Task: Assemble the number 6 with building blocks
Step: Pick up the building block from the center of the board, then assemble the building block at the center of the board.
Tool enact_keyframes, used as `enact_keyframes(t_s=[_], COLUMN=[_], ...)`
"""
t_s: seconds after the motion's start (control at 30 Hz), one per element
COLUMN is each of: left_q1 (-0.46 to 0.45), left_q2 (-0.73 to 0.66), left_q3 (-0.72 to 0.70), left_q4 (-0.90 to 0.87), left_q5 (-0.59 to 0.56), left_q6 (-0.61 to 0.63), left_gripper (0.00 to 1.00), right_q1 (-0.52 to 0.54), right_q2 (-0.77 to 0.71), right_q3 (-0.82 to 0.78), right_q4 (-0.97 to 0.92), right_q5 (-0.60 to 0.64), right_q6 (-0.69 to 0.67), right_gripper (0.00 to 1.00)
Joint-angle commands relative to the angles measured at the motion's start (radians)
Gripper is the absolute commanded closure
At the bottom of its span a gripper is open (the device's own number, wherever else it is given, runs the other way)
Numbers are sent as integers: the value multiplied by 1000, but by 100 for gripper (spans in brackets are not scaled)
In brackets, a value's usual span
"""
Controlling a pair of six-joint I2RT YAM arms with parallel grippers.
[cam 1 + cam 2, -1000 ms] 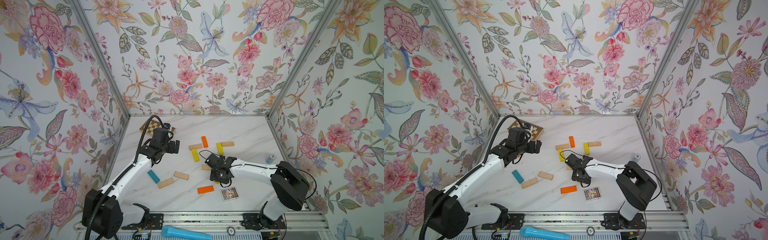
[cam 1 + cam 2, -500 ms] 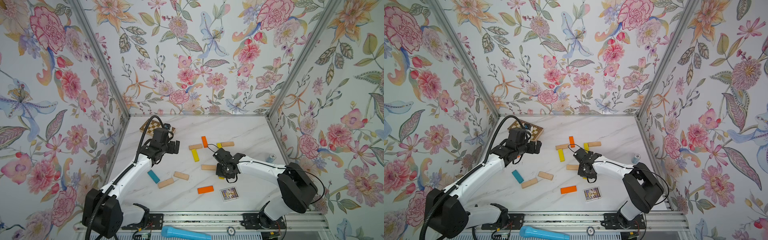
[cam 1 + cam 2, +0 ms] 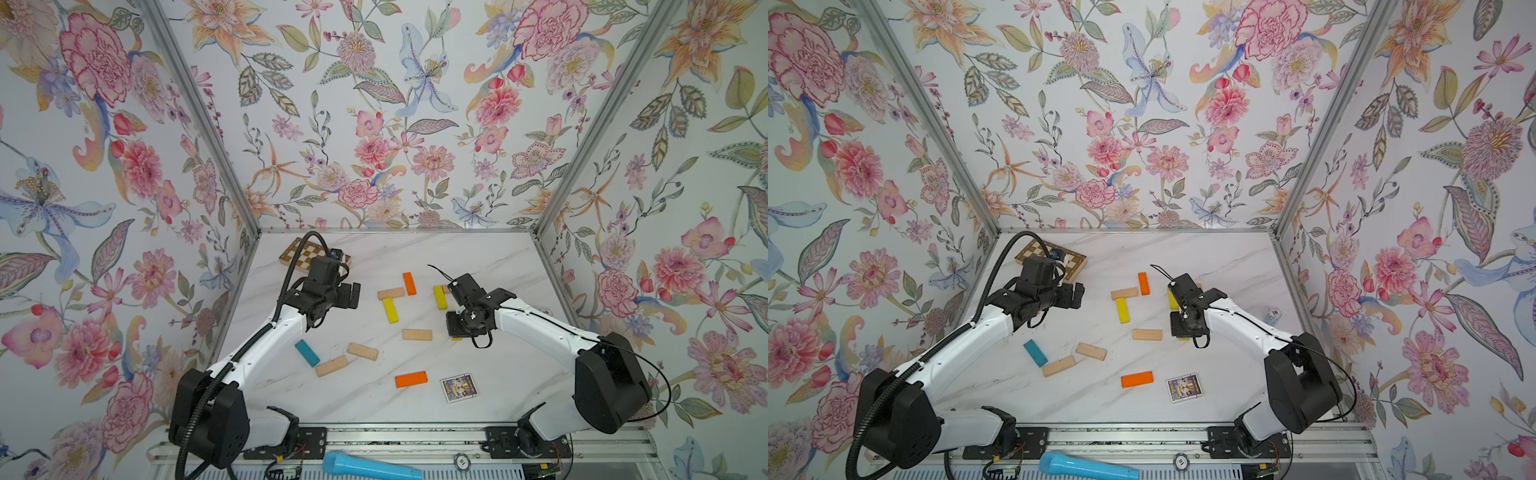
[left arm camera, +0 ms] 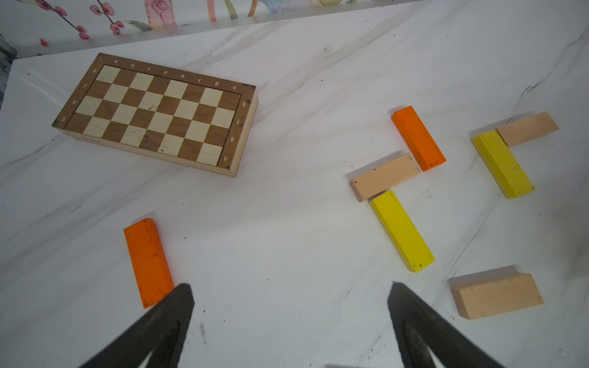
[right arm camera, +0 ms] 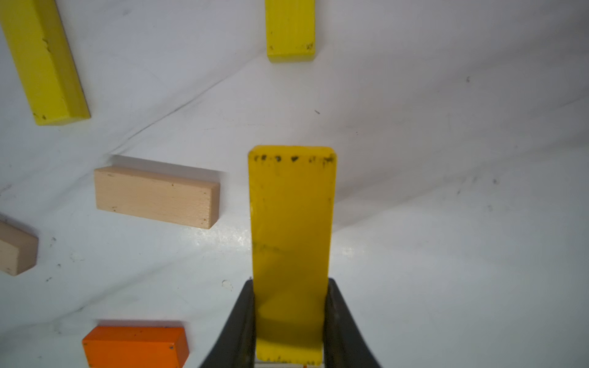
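Yellow plank (image 5: 291, 223) is being pinched in the right gripper's (image 5: 290, 283) narrowed jaws, toward the tabletop's (image 3: 498, 266) right edge; the left gripper (image 4: 290, 286) is hovering wide open. It is holding nothing.

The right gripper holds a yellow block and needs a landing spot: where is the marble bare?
Bare: the far strip between the chessboard and the right wall, and the near strip between the card and the rail. Crowded around the teal block and mid-table.
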Motion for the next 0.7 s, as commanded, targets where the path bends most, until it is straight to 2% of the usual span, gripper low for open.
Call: enact_keyframes(t_s=[0.0, 0.3, 0.67], left_q1=[-10, -12, -11], left_q2=[15, 17, 15], left_q3=[-3, -1, -1], left_q4=[9, 8, 12], left_q5=[13, -10, -1], left_q6=[12, 28, 31], left_gripper=[1, 1, 1], right_q1=[-7, -59, -52], right_q2=[54, 149, 209], right_q3=[28, 19, 55], right_q4=[-36, 15, 53], right_q5=[-15, -23, -41], right_q6=[-91, -131, -105], right_gripper=[81, 81, 81])
